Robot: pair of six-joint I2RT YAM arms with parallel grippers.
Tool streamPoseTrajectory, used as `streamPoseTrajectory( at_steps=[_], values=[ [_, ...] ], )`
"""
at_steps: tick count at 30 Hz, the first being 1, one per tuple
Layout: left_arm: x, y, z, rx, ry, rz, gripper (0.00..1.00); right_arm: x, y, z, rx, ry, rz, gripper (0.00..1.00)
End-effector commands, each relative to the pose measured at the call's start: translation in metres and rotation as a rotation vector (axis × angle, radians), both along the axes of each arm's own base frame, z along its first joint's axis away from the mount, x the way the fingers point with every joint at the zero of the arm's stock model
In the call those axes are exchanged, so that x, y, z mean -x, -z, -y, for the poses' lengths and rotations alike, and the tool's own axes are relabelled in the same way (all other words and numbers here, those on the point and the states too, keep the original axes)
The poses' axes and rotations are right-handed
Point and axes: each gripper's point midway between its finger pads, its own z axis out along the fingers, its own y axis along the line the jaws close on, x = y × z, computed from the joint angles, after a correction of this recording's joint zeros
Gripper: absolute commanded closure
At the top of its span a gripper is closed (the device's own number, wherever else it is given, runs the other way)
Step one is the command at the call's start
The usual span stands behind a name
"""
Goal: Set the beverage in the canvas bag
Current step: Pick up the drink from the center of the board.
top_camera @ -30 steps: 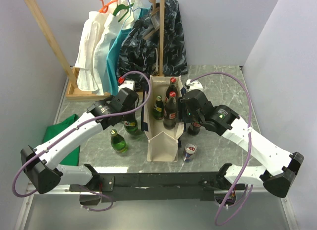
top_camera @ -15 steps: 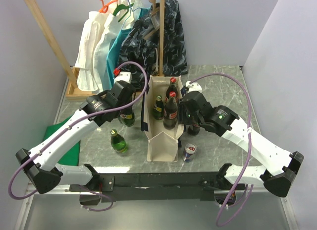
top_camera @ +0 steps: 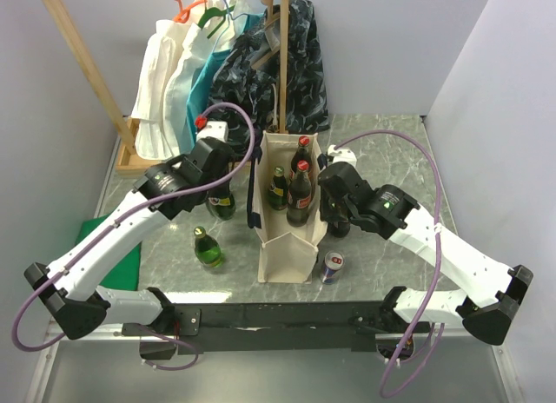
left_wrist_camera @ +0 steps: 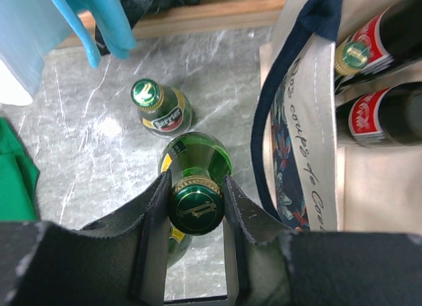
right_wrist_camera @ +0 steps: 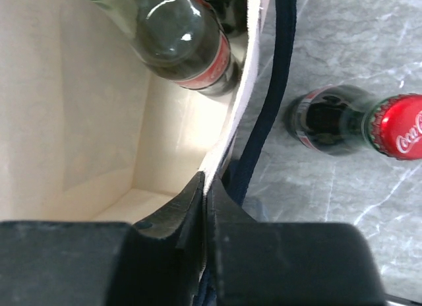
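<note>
Far left: a flat green cloth (top_camera: 111,247) lies on the grey marbled tabletop (top_camera: 382,151). Behind it we note a light wooden clothes rack (top_camera: 82,69) hung with white, teal and dark patterned fabrics.

Near the front, a green glass bottle with a green cap (top_camera: 207,247) stands alone on the tabletop.

Left hand (left_wrist_camera: 196,202): narrow. Its dark fingers (left_wrist_camera: 155,214) clamp either side of the neck of a second green glass bottle (left_wrist_camera: 196,154), just under its green cap. This bottle is upright, outside the bag and just beside the bag's left wall. We cannot tell whether its base touches the tabletop.

Centre: the tall cream canvas bag with navy handles (top_camera: 287,251) stands upright, mouth open. Inside we see one green bottle (top_camera: 276,188), a dark cola bottle with a red cap (top_camera: 300,194) beside it, and another cola bottle (top_camera: 301,151) behind.

Right hand (right_wrist_camera: 206,190): closed flat on the rim of the bag's right wall, with the canvas pinched between the fingers. A navy strap runs just beside them.

Right of the bag: a loose dark cola bottle, red-capped (right_wrist_camera: 343,121), stands on the tabletop just beside the wall. A small blue-and-silver can (top_camera: 332,266) sits by the bag's front right corner.
</note>
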Motion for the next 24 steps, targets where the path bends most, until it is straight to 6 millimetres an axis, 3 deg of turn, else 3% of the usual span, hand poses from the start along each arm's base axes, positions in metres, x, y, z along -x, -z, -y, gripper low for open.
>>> streamPoseTrajectory(
  at_steps=[1,11,24],
  values=[
    [-0.013,-0.061,0.001,0.100,-0.027,0.168,0.99,-0.002,-0.016,0.008,0.013,0.031,0.035,0.98],
    [-0.007,-0.085,-0.006,0.132,-0.031,0.209,0.99,-0.001,-0.021,0.008,-0.003,0.031,0.040,1.00],
    [-0.011,-0.126,-0.003,0.148,0.019,0.293,0.99,0.000,-0.011,0.006,0.010,0.028,0.019,1.00]
  ],
)
